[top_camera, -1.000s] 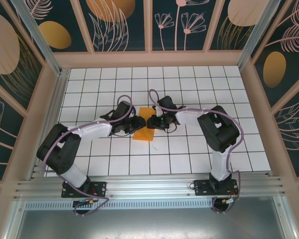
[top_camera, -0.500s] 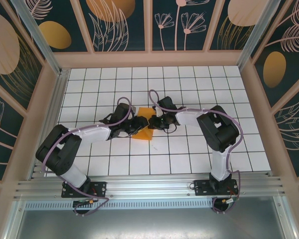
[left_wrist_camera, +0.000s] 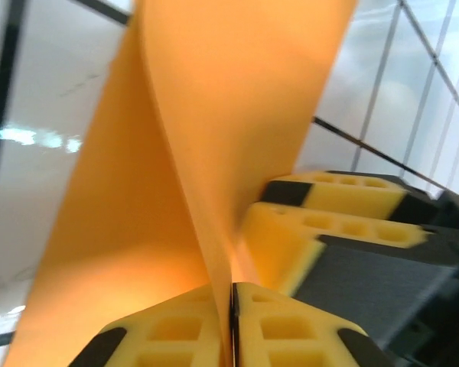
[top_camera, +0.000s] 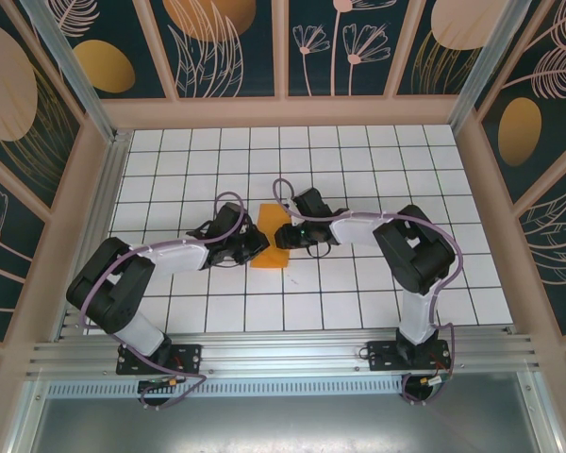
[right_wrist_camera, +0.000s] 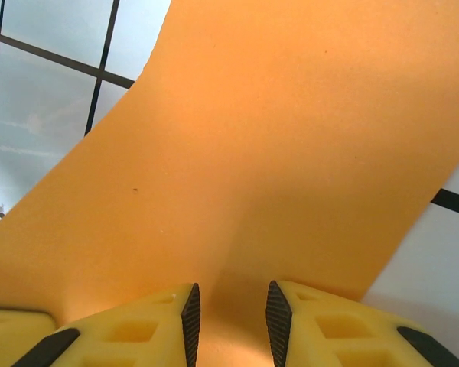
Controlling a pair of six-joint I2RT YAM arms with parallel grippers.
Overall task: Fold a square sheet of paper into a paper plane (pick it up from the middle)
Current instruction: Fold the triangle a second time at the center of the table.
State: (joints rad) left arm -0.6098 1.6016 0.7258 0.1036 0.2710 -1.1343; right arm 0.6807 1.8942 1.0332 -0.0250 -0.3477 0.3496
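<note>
Nearly shut and still closing, the left gripper (top_camera: pixel 257 240) pinches the thin orange square sheet of paper (top_camera: pixel 272 257), which sits mid white tiled table (top_camera: pixel 358 160). Jaws on the right gripper (right_wrist_camera: pixel 229 306) look slightly parted, I think. Early fold; next, lift that edge over and line it up.

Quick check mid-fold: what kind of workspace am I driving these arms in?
Likely an enclosed tabletop robot cell: a white tiled table, wood-framed teal wall panels with leaf prints on three sides, and an aluminium mounting rail carrying both arm bases.
</note>
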